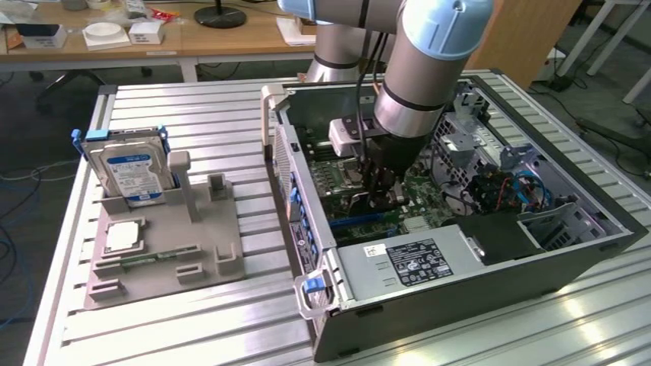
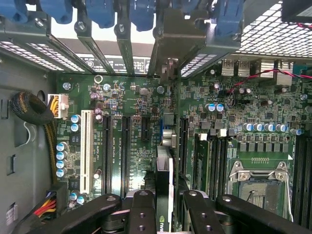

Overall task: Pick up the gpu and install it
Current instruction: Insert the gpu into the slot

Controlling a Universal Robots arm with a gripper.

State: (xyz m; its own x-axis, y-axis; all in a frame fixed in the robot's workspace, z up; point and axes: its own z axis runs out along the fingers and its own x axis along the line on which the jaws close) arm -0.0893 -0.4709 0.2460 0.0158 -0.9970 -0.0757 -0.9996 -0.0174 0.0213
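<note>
Gripper (image 2: 165,207), black jointed fingers, is clamped on the gpu (image 2: 164,170). Card's held edge-on, so it reads as a slim pale strip just above the green motherboard (image 2: 122,97), prob. to line its edge up w/ the long black slots (image 2: 106,151); can't tell if it's seated. Beyond, blue plastic clips (image 2: 141,12) cap the metal rear of the case (image 1: 489,267). Outside, on the ribbed aluminium worktop (image 1: 183,328), a grey moulded holder (image 1: 203,252) props the silver hard drive (image 1: 127,171) upright.
</note>
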